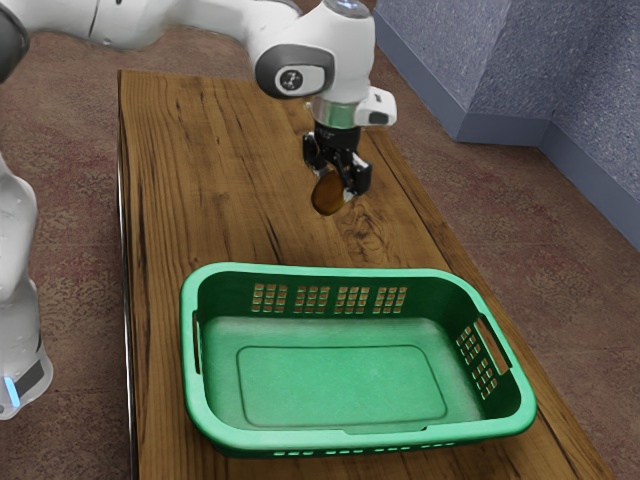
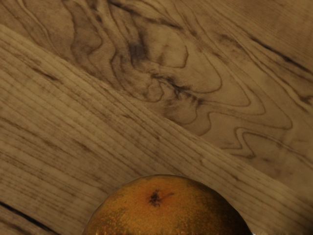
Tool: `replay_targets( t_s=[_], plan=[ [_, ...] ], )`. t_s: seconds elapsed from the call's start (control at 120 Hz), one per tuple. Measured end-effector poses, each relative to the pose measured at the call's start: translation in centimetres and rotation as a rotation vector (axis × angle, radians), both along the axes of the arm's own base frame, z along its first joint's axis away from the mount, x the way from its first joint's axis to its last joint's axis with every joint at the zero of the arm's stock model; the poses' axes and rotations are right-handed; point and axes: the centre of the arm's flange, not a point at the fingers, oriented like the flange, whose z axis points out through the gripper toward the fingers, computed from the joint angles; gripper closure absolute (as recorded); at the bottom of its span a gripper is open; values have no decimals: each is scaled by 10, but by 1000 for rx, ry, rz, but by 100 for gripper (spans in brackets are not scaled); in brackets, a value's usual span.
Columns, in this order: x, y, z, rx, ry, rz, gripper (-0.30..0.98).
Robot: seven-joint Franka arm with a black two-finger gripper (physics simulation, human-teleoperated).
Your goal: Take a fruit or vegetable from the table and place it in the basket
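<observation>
The table [image 1: 190, 180] is brown wood, its top marked with dark streaks, cracks and a swirling knot. Directly on it stands a green plastic basket [image 1: 320, 272] — upright, wide, with rounded corners, slatted openings in its walls and a handle slot at each end.

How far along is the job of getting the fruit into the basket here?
Done: the pick looks complete, as the gripper has its fingers closed on the orange-brown fruit, which appears to be up off the table.
In hand: that fruit, held beside the basket and not yet over it.
Left: carrying it over the basket's rim, lowering it and letting go.
</observation>
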Motion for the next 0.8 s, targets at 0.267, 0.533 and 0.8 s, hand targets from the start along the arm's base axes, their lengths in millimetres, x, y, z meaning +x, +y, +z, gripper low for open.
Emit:
replay_targets(
  t_s=[0.267, 0.533, 0.8],
  plan=[
    [-5, -139, 49, 25, -111, -217, 48],
    [-39, -258, 43, 20, -144, -358, 48],
    [-47, -285, 40, -18, -161, -322, 19]
  ],
)
